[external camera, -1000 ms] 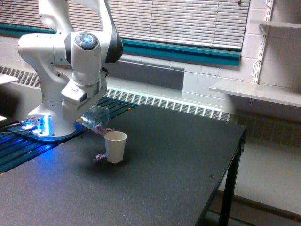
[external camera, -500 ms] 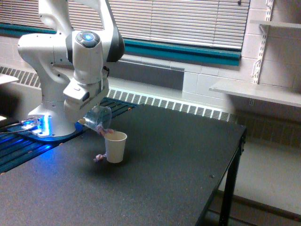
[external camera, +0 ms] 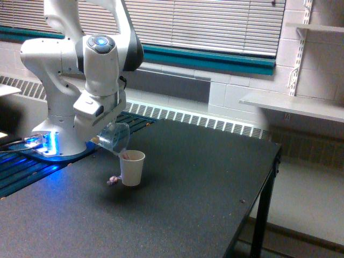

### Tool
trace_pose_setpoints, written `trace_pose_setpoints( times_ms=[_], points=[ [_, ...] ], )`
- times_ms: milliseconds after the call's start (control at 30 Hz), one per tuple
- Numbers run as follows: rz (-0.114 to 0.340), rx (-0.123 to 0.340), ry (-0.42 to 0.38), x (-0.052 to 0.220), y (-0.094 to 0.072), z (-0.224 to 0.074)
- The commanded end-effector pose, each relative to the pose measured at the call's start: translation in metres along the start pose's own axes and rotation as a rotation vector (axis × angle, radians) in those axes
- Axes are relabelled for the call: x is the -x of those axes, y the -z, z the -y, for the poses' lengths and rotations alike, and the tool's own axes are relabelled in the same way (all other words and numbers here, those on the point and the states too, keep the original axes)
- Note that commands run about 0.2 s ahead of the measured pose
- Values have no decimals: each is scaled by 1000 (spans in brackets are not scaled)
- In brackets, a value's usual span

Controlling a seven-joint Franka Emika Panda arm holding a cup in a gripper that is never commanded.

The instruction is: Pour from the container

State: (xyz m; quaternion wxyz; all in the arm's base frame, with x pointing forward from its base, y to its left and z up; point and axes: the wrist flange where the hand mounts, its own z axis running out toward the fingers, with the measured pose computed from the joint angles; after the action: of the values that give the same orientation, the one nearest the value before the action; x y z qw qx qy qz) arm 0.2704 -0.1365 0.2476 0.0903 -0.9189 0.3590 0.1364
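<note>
The container [external camera: 114,137] is a clear see-through cup, tipped steeply with its mouth pointing down to the exterior view's right, just above the rim of a small white paper cup [external camera: 131,167]. My gripper [external camera: 102,135] is shut on the container, its fingers largely hidden behind the white hand. Pinkish bits show at the paper cup's mouth, right under the container's lip. A small pinkish-purple clump [external camera: 113,180] lies on the black table [external camera: 188,183] against the paper cup's left side.
The arm's white base [external camera: 54,134] with blue light stands at the exterior view's left on a slatted surface. The table's edge and leg [external camera: 260,215] fall away at the right. Wall shelves [external camera: 290,105] hang at the far right, well off.
The container has tipped further and shifted slightly right and down over the paper cup. The pinkish bits seen at its lip earlier now show at the paper cup's mouth.
</note>
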Motion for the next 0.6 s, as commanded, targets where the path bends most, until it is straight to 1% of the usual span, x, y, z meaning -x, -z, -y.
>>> trace_pose_setpoints(
  times_ms=[33, 333, 600],
  points=[
    [3, 7, -3, -2, -2, 0],
    [0, 12, 6, -5, 2, 2],
    [-26, 6, 9, -12, 13, 8]
  ],
)
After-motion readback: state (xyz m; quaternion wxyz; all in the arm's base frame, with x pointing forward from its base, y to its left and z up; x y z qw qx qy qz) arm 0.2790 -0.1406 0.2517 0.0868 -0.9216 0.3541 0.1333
